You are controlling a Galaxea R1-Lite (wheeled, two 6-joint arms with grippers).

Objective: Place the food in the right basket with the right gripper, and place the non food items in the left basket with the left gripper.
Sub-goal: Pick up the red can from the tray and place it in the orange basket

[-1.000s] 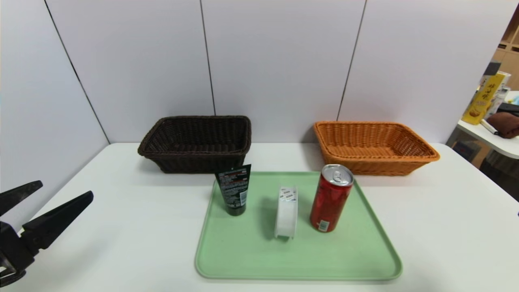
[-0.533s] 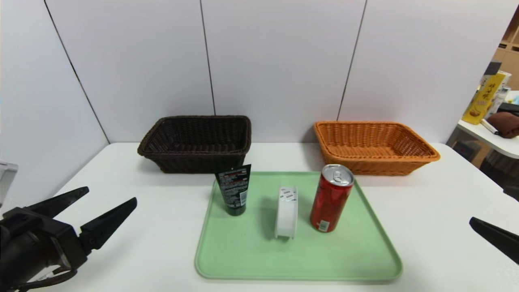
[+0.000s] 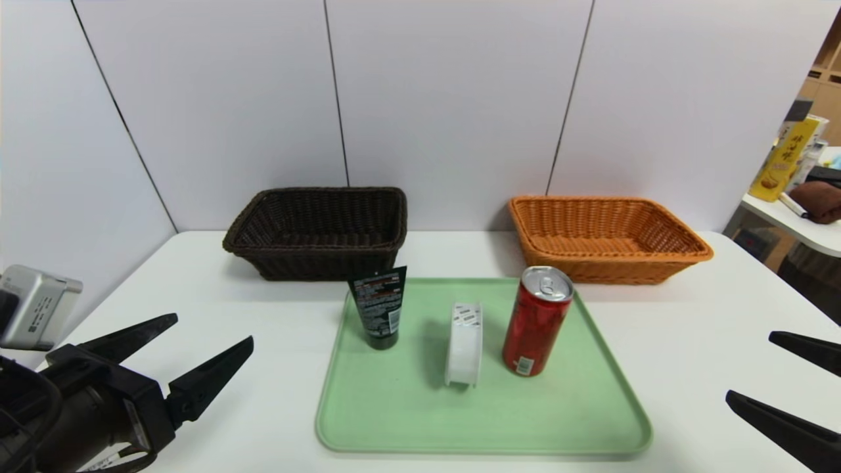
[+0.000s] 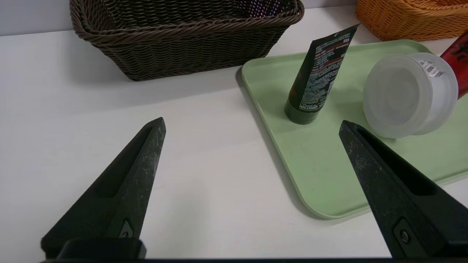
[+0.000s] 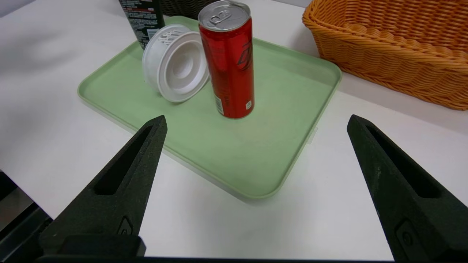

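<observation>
Nearest, left of the pale green rectangular tray [image 3: 486, 420], above the white counter [image 3: 243, 401]: the black two-fingered left gripper [image 3: 214, 328], with fingers spread wide around nothing. Cut off behind at the head view's edge: most of the arm, with a small grey box and a dark cable in sight. Right of the tray, just as near: the black pointed right gripper [image 3: 749, 365], with fingers also wide apart and nothing between. Cropped hard in the head view to little more than the fingers.

On the tray, right of centre, upright: the tall slim red drink can [image 3: 537, 322], silver on top. In the left wrist view, partly behind the roll and cut off by the frame. Near the middle of the tray, between can and tube, on edge: the white disc-shaped roll [image 3: 464, 345], with print too small to read. Turned edge-on in the head view, with round faces visible only from the wrists. Toward the tray's far left, standing on the cap: the black squeeze tube [image 3: 378, 307], with top cropped in the right wrist view.

Beyond the tray's far left corner: the dark brown woven wicker basket [image 3: 318, 264], partly hidden behind the tube, with weave inside hard to make out. Beyond the tray's far right corner: the orange-tan woven wicker basket [image 3: 604, 269], slightly overlapped by the can's top. Farther back, behind both baskets from the tray: the white panelled wall [image 3: 453, 112]. Well right of the tray, on a separate white surface [image 3: 801, 230]: a yellow printed box [image 3: 785, 161], beside partly cropped clutter.
</observation>
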